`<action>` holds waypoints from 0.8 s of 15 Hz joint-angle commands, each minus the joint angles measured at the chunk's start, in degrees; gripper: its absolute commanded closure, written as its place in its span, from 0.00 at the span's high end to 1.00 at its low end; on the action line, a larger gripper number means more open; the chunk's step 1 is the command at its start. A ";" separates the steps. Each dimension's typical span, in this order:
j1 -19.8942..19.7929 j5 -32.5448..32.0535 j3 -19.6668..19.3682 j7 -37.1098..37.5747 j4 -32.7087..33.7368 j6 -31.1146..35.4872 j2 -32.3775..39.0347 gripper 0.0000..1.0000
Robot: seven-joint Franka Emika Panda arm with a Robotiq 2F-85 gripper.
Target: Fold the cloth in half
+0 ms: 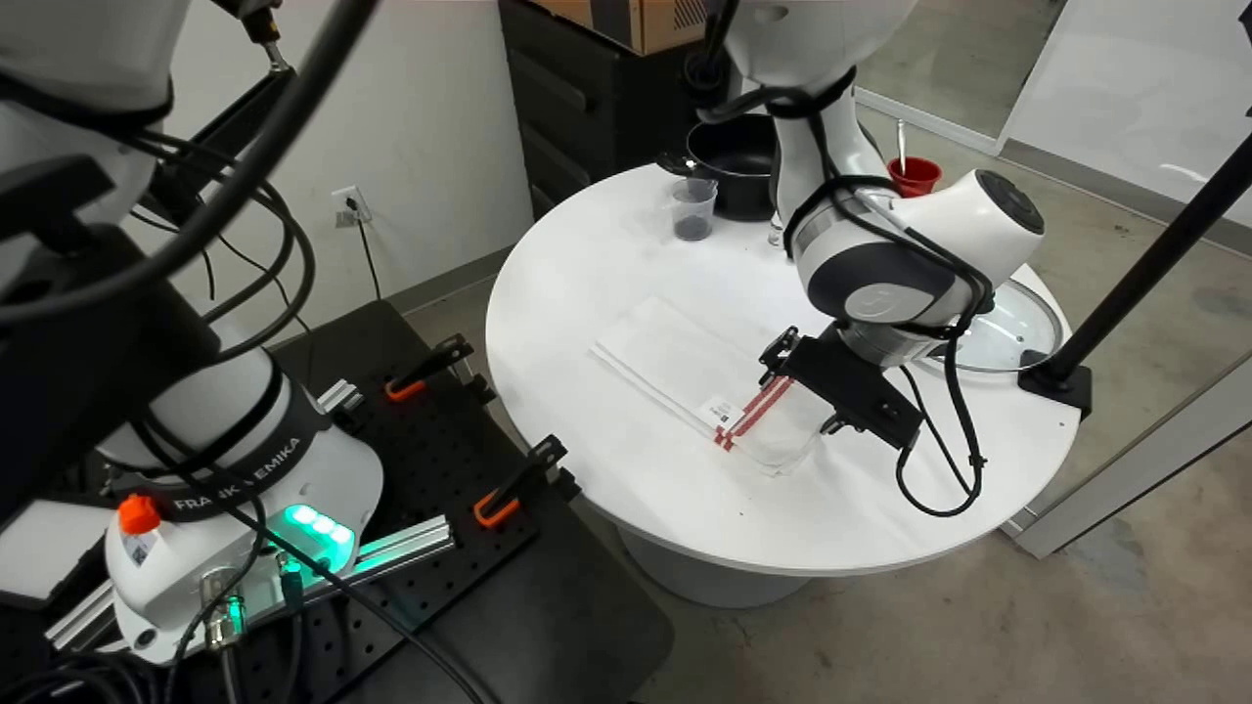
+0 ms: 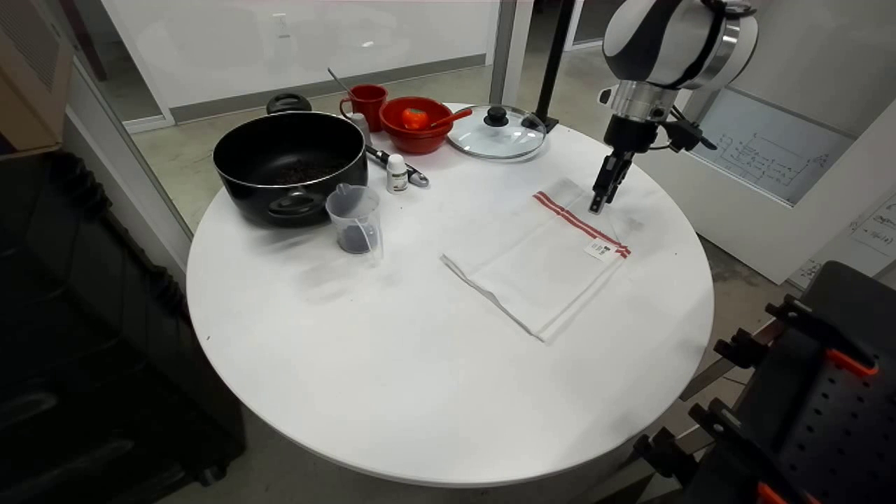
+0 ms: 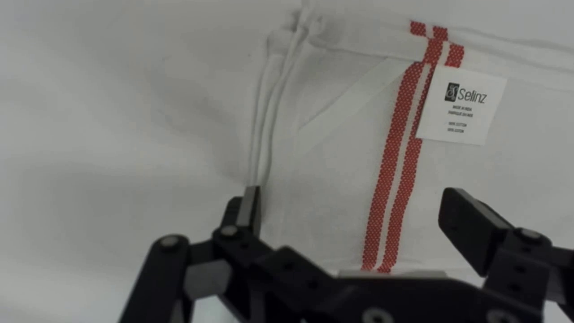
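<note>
The white cloth with red stripes lies flat on the round table, in both exterior views [image 1: 665, 357] [image 2: 532, 273] and in the wrist view [image 3: 332, 179]. Layered edges at its striped end suggest it is folded over. A white label sits beside the stripes. My gripper is over the striped end, in both exterior views [image 1: 804, 389] [image 2: 597, 208] and in the wrist view [image 3: 352, 220]. It is open with nothing held. In the wrist view its fingers straddle the stripes; one finger is by the layered end edge, the other over the cloth. Whether the fingertips touch the cloth is unclear.
On the white table [image 2: 420, 406] stand a black pot [image 2: 241, 185], a clear measuring cup [image 2: 353, 210], a small white bottle [image 2: 397, 175], a red mug [image 2: 369, 106], a red bowl [image 2: 418, 140] and a glass lid [image 2: 483, 140]. A black pole [image 1: 1154, 264] is clamped at the edge.
</note>
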 commanded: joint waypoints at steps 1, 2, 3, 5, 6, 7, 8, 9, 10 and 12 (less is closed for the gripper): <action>0.97 0.98 -0.74 1.82 3.11 0.80 2.08 1.00; 0.91 1.15 -0.77 2.59 4.05 0.56 2.51 1.00; 0.81 1.24 -0.75 3.30 4.89 0.39 2.92 1.00; 0.63 1.23 -0.88 4.97 7.29 -0.82 4.26 1.00; 0.51 1.22 -0.92 5.80 8.43 -1.25 4.97 1.00; 0.45 1.08 -0.95 6.49 9.49 -1.63 5.67 1.00; 0.36 0.81 -0.96 6.72 10.46 -2.24 6.43 1.00; 0.23 0.61 -0.85 6.84 11.50 -3.06 7.20 1.00; 0.03 0.32 -0.70 6.38 12.36 -4.22 7.94 1.00; -0.02 -0.28 -0.64 5.30 13.96 -7.62 9.31 1.00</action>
